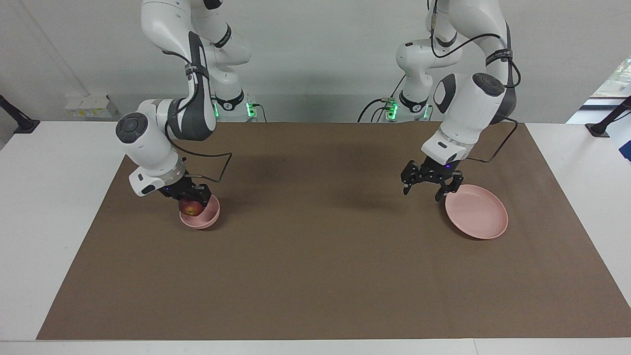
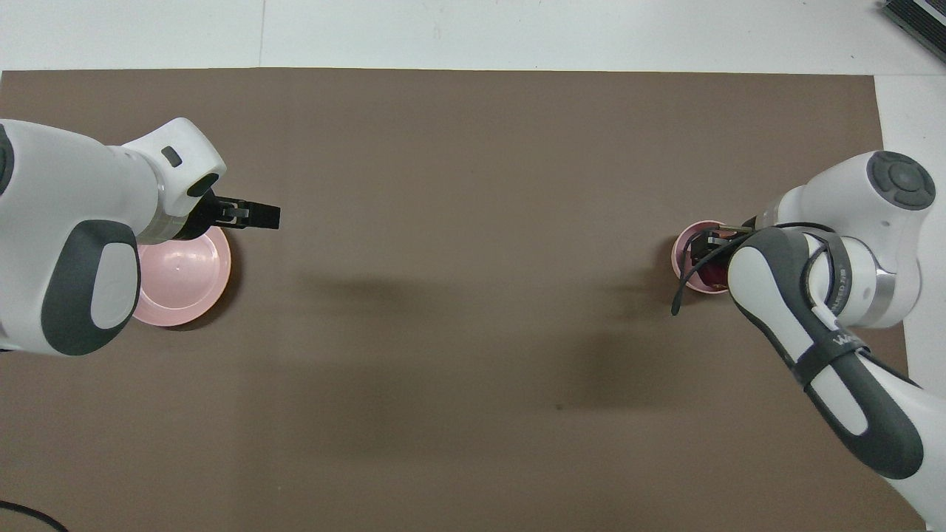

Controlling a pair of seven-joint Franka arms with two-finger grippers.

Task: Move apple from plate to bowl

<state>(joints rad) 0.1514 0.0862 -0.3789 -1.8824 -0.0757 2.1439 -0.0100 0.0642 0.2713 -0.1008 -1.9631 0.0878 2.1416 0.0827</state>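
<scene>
The dark-red apple (image 1: 190, 209) hangs in the mouth of the small pink bowl (image 1: 209, 217), toward the right arm's end of the table. My right gripper (image 1: 193, 201) is shut on it from above. In the overhead view the right arm covers most of the apple (image 2: 711, 275) and part of the bowl (image 2: 684, 250). The flat pink plate (image 1: 480, 214) lies bare at the left arm's end. My left gripper (image 1: 423, 190) hovers open and holds nothing, high above the mat beside the plate's rim. From overhead the left gripper (image 2: 255, 216) shows by the plate (image 2: 185, 284).
A brown mat (image 1: 315, 276) covers most of the white table (image 1: 44, 207). Both arms lean in over their own ends of the mat. A black cable loops from the right wrist beside the bowl.
</scene>
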